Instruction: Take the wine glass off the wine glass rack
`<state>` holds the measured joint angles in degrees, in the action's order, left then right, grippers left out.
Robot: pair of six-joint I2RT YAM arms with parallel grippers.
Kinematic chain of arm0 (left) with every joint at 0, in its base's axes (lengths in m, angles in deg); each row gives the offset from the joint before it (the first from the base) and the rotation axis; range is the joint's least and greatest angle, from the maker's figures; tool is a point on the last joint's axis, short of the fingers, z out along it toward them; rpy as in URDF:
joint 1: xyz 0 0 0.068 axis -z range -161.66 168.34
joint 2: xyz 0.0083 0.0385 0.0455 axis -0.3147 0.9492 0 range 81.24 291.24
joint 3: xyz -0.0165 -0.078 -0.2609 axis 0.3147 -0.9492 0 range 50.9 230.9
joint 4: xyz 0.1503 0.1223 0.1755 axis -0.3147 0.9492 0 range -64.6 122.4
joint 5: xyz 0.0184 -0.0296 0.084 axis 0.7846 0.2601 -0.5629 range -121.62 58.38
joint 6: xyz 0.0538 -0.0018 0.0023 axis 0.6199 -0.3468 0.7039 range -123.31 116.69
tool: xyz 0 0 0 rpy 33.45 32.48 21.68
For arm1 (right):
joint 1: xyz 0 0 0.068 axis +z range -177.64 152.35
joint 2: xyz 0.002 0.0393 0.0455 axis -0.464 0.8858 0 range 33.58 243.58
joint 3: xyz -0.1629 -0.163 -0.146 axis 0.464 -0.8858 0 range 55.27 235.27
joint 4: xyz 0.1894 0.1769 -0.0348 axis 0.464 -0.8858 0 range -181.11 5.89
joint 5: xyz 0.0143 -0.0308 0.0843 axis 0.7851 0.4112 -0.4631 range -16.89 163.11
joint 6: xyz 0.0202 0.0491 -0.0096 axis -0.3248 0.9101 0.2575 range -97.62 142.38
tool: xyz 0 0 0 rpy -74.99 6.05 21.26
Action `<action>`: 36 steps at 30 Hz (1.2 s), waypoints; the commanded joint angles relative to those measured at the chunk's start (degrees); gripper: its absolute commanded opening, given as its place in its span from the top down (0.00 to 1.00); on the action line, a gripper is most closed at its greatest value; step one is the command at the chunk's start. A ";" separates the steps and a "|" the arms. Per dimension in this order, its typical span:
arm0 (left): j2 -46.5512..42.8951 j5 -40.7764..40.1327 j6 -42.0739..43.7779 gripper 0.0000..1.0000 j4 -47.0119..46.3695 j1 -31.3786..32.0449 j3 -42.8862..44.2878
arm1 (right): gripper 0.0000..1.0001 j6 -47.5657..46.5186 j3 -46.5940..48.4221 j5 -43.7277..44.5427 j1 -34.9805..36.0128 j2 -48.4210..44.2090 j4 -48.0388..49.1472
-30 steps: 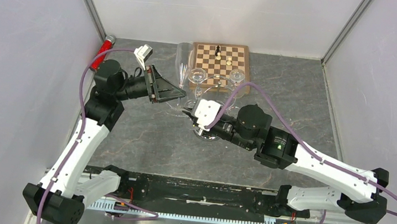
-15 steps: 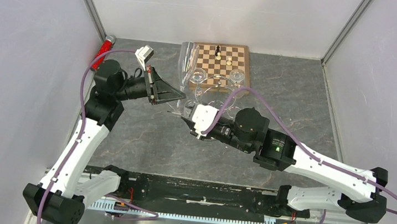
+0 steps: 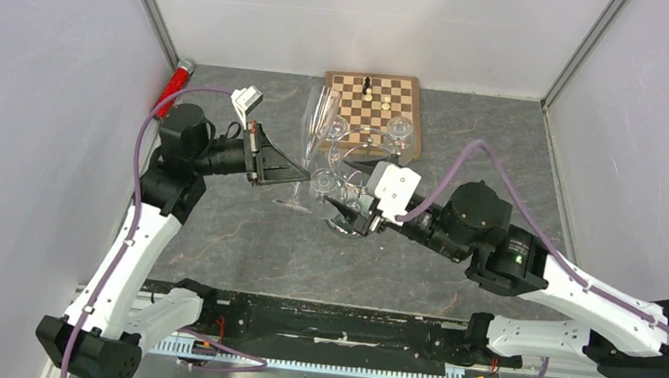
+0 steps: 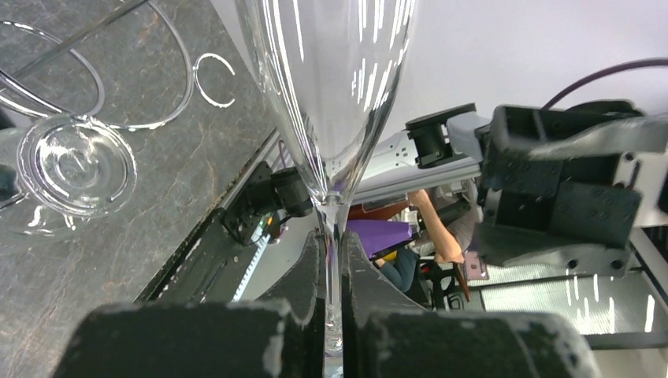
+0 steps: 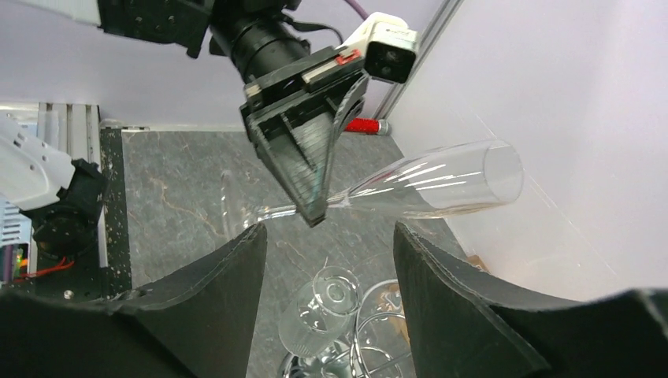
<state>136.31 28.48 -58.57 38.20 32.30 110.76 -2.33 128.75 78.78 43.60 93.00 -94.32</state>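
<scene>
Beside the wine glass rack, grey table, pale walls, left gripper pinching wine glass stem, right gripper spread apart.

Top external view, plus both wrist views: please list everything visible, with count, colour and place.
wine glass: one, clear flute, tilted, held by its stem left of the rack
wine glass rack: one, chrome wire, middle of the table, in front of the chessboard
other glasses: at least three, clear, at the rack
chessboard: one, wooden, at the table's far edge
chess pieces: at least three, dark and light, on the chessboard
red cylinder: one, at the far left corner
table: one, grey stone pattern
left gripper: black, jaws shut on the wine glass stem
right gripper: black, jaws open, beside the rack, holding nothing
</scene>
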 commanded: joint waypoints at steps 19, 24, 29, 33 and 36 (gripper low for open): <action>-6.18 6.60 33.42 0.98 23.21 10.64 1.35 | 0.33 17.88 30.78 1.84 0.04 6.81 -30.14; -7.40 4.10 38.23 0.98 28.17 16.24 1.56 | 0.34 21.94 30.15 -1.36 0.04 6.15 -30.73; -7.96 1.88 40.74 0.98 31.00 19.79 1.76 | 0.37 25.83 30.94 -3.23 -0.05 5.83 -32.91; -8.63 1.52 41.53 0.98 31.14 21.03 1.57 | 0.39 29.37 30.54 -5.37 -0.04 4.93 -34.28; -9.13 1.56 42.33 0.98 31.84 21.86 2.01 | 0.42 31.43 29.44 -6.66 -0.04 3.82 -34.87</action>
<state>128.64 29.90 -20.59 69.94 53.02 111.26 24.56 158.12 75.11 43.60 98.94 -128.79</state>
